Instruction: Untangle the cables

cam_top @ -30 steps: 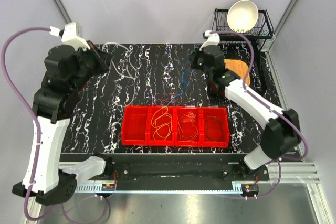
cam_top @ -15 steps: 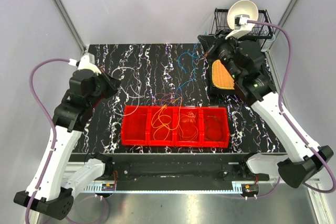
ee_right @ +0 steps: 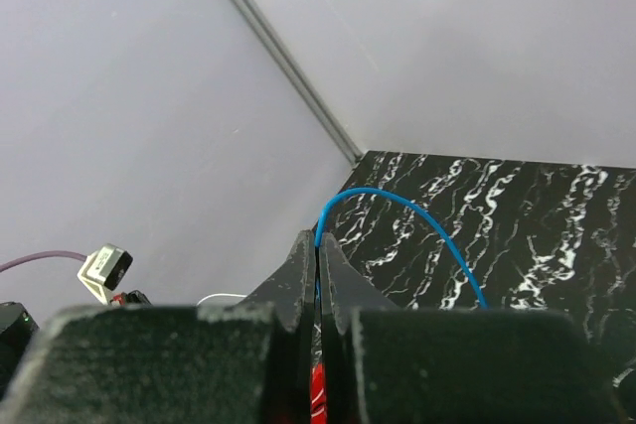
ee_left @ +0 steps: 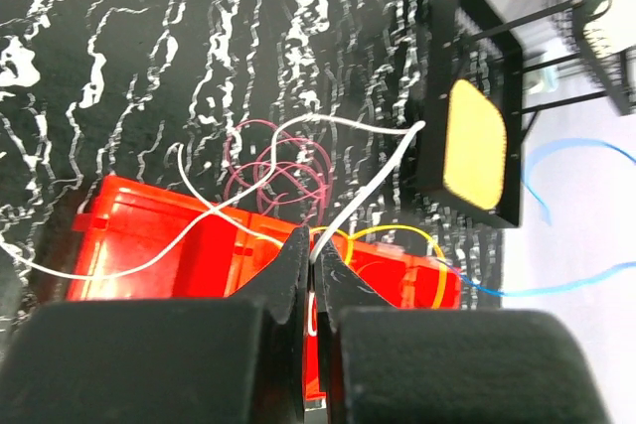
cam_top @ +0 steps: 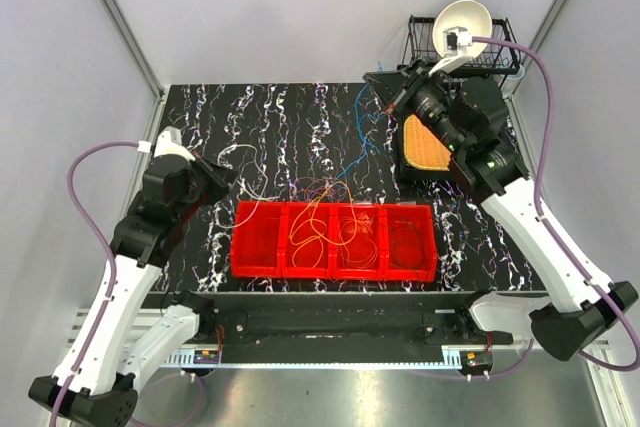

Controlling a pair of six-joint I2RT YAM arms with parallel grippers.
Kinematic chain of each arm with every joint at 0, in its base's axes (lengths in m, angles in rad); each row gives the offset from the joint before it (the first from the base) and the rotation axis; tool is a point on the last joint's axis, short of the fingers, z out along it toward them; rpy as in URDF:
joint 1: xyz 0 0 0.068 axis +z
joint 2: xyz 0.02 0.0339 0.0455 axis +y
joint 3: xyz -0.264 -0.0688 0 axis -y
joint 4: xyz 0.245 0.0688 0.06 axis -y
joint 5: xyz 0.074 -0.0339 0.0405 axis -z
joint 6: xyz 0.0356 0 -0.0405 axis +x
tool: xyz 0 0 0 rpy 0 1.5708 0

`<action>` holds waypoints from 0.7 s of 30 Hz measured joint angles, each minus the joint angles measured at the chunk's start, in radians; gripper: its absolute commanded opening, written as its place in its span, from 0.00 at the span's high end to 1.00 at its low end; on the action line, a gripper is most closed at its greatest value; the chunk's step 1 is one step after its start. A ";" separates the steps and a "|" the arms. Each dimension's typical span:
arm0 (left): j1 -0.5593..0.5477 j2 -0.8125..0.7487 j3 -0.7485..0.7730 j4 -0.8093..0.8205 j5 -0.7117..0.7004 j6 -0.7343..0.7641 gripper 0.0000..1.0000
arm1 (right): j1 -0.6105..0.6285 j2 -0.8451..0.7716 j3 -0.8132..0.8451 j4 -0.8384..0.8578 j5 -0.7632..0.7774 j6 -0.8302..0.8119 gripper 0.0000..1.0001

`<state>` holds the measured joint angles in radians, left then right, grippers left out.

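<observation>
Tabletop (cam_top: 300,127) black marble, grey walls (cam_top: 300,7) | one red four-bay tray (ee_left: 149,235) ahead of left gripper (ee_left: 312,245), pinching white cable (ee_left: 368,191) | right gripper (ee_right: 318,245) pinching blue cable (ee_right: 417,220)

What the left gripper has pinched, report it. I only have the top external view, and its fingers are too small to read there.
Observer: On the left wrist view, the left gripper is shut on the white cable, which leads away from the fingertips above the red tray.
Operator: Now give me the right side.
Observer: On the right wrist view, the right gripper is shut on the blue cable, which arcs out from between the fingers over the table.
</observation>
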<state>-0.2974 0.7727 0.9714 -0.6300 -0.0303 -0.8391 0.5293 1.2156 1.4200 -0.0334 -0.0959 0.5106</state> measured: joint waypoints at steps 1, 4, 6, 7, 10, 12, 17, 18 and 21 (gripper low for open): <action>0.000 -0.008 0.001 0.002 0.000 -0.006 1.00 | 0.000 0.010 0.000 0.009 -0.016 0.012 1.00; -0.001 -0.026 0.027 -0.005 0.001 -0.020 1.00 | 0.004 0.043 0.000 0.027 -0.059 0.053 1.00; -0.002 -0.026 0.075 -0.008 0.002 -0.027 1.00 | 0.017 0.068 -0.001 0.039 -0.075 0.074 1.00; -0.002 -0.024 0.106 -0.010 0.007 -0.031 1.00 | 0.029 0.078 -0.001 0.043 -0.080 0.081 1.00; -0.002 -0.025 0.170 -0.003 0.023 -0.045 1.00 | 0.077 0.102 -0.002 0.053 -0.083 0.095 1.00; -0.002 -0.035 0.189 -0.003 0.037 -0.061 1.00 | 0.116 0.112 -0.006 0.064 -0.082 0.099 1.00; -0.002 -0.067 0.192 -0.024 0.068 -0.094 1.00 | 0.173 0.128 -0.014 0.074 -0.082 0.105 1.00; -0.002 -0.073 0.192 -0.032 0.076 -0.103 1.00 | 0.179 0.130 -0.014 0.074 -0.081 0.106 1.00; -0.002 -0.097 0.184 -0.031 0.087 -0.121 1.00 | 0.182 0.132 -0.014 0.074 -0.079 0.108 1.00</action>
<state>-0.2993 0.6754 1.1557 -0.6613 0.0570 -0.9596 0.7116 1.3472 1.4055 0.0410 -0.1753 0.6189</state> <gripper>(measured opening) 0.012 0.012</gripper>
